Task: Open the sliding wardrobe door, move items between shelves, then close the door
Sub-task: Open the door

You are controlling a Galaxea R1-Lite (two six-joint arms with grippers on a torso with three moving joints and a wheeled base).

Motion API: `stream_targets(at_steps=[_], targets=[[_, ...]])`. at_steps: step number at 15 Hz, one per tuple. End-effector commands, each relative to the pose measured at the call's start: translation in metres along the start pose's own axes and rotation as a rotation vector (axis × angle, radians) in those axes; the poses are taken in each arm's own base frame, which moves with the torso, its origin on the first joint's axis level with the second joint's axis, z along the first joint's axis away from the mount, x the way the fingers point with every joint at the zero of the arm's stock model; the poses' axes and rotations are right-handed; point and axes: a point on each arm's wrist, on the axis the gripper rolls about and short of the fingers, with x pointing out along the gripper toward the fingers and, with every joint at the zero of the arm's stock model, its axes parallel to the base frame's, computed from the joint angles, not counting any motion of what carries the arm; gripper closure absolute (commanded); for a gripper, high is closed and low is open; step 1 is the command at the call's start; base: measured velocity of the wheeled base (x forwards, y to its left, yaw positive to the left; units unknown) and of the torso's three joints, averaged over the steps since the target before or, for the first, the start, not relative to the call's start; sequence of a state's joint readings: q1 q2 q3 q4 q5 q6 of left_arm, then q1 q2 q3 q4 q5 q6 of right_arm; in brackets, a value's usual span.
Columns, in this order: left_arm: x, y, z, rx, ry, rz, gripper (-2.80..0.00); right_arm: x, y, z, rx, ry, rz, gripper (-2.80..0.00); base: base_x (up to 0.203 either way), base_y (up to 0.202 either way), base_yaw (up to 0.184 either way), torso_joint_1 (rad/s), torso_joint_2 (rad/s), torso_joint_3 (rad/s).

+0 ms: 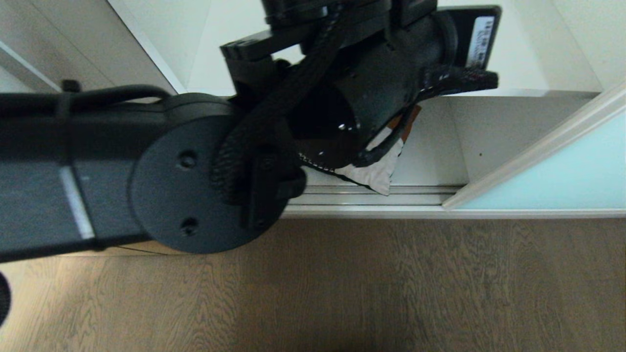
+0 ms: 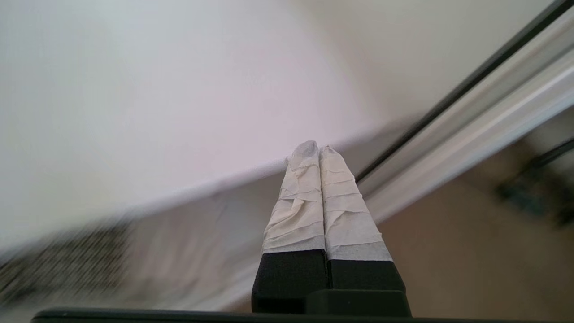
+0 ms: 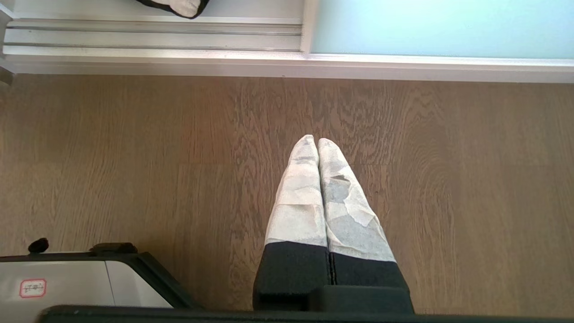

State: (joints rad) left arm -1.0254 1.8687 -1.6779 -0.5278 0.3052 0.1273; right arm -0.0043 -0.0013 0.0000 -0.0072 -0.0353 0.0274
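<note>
Across the left of my head view, the left arm (image 1: 161,176) blocks most of the opening, reaching into the wardrobe. Its wrist camera shows the left end effector (image 2: 314,150) with taped fingers pressed together, holding nothing, aimed at a white shelf (image 2: 148,107) with a blur of houndstooth off to one side.

Further right, a cream and rust corner of the cushion (image 1: 379,171) pokes out under the arm, resting on the bottom shelf (image 1: 435,146) just behind the door track (image 1: 371,195). I judge it soft, light and floppy: it will sag when lifted and the fabric may slip. I'd pinch deep over an edge or corner seam, not the flat face.

On the far right, the sliding wardrobe door (image 1: 562,181) stands pushed aside. It looks rigid and heavy; push on the frame, not the glass.

My right end effector (image 3: 317,141) hangs over the floor (image 3: 134,157), fingers pressed together, empty.
</note>
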Motion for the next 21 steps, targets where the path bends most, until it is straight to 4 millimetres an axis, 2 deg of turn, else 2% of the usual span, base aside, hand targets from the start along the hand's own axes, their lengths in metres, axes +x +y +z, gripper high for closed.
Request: stream_targets(at_steps=[1,3,6,8,13,16,18,21], targets=[[-0.038,0.020,0.028,0.001,-0.010,0.043,0.00,0.000,0.000,0.000,0.000,0.002,0.001,0.00,0.000,0.000,0.000,0.000,0.00,0.000],[-0.061,0.038,0.020,0.028,0.053,0.122,0.00,0.000,0.000,0.000,0.000,0.001,0.000,0.00,0.000,0.000,0.000,0.000,0.00,0.000],[-0.082,0.070,0.009,0.067,0.117,0.276,0.00,0.000,0.000,0.000,0.000,0.001,0.001,0.00,0.000,0.000,0.000,0.000,0.00,0.000],[-0.098,0.084,0.000,0.067,0.154,0.325,0.00,0.000,0.000,0.000,0.000,0.002,0.000,0.00,0.000,0.000,0.000,0.000,0.00,0.000],[-0.137,0.109,-0.011,0.083,0.207,0.416,0.00,0.000,0.000,0.000,0.000,0.001,0.000,0.00,0.000,0.000,0.000,0.000,0.00,0.000],[-0.159,0.131,-0.014,0.112,0.226,0.529,0.00,0.000,0.000,0.000,0.000,0.002,-0.001,0.00,0.000,0.000,0.000,0.000,0.00,0.000],[-0.178,0.143,-0.021,0.132,0.250,0.597,0.00,0.000,0.000,0.000,0.000,0.001,-0.001,0.00,0.000,0.000,0.000,0.000,0.00,0.000],[-0.219,0.155,-0.026,0.158,0.266,0.716,0.00,0.000,0.000,0.000,0.000,0.002,0.001,0.00,0.000,0.000,0.000,0.000,0.00,0.000]])
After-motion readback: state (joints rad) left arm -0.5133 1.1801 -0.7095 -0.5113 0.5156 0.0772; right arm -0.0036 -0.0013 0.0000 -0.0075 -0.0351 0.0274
